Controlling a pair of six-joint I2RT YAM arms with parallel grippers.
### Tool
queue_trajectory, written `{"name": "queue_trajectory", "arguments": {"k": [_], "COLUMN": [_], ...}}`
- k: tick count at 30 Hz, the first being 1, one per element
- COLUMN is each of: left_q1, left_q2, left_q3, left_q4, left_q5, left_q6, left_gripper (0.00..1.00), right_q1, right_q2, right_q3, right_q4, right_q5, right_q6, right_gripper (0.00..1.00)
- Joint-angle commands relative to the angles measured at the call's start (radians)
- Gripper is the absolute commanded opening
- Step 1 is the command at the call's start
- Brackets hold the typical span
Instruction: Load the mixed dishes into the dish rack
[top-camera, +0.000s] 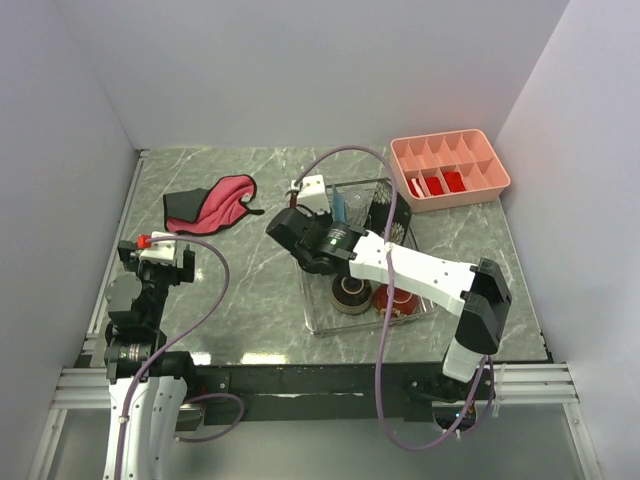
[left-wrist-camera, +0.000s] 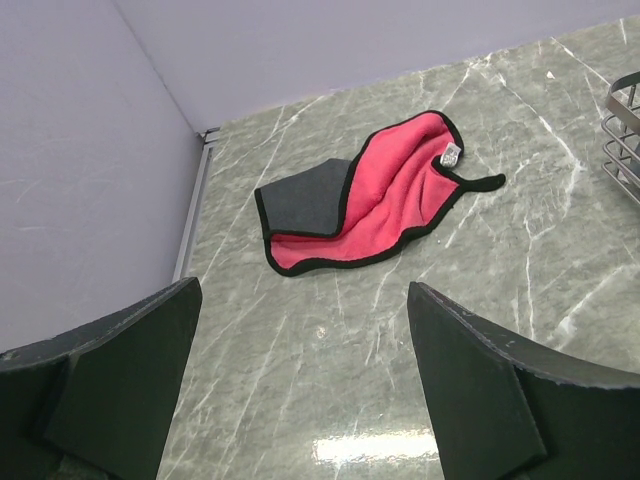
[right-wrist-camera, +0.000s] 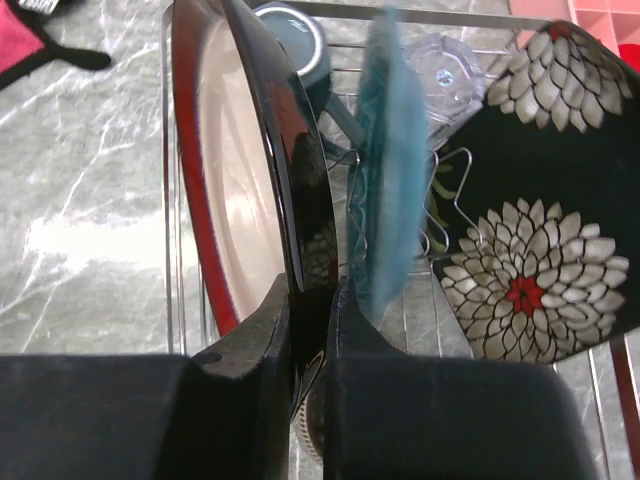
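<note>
While the dark cream-lined bowl (top-camera: 350, 294) and red bowl (top-camera: 396, 299) sit in the silver wire dish rack (top-camera: 316, 318), top view suggests loading is nearly done.

Left wrist: my left fingers (left-wrist-camera: 490, 390) are spread wide and empty over the marbled desk (left-wrist-camera: 330, 330), near a plush red-pink cloth (left-wrist-camera: 390, 190).

Right wrist: my right fingers (right-wrist-camera: 270, 340) pinch the glossy round black plate (right-wrist-camera: 300, 190) by its rim, upright in the rack beside the round blue plate (right-wrist-camera: 392, 170), flowered square plate (right-wrist-camera: 540, 230) and grey-blue mug (right-wrist-camera: 295, 45). Only release looks left.
</note>
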Motion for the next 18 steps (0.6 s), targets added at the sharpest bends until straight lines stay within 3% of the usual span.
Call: {"name": "queue_trajectory", "arguments": {"k": [1,10,18], "left_q1": [-0.001,-0.001,-0.002], "left_q2": [-0.006,-0.004,-0.013], "left_q3": [-0.005,-0.008,-0.001], "left_q4": [0.043,0.051,0.043], "left_q5": [0.007,0.015,0.012], "left_q6": [-0.024,-0.026,-0.026], "left_gripper": [0.9,0.9,0.9], "right_q1": [0.025,0.103,0.151], "right_q2": [-0.033,-0.061,0.063], "right_q3": [-0.022,-0.004,0.088], "right_q4": [0.05,-0.003,-0.025], "right_q5": [-0.108,0.008,0.056], "right_q6": [-0.039,0.042,0.062], "right_gripper": [0.0,0.0,0.0]}}
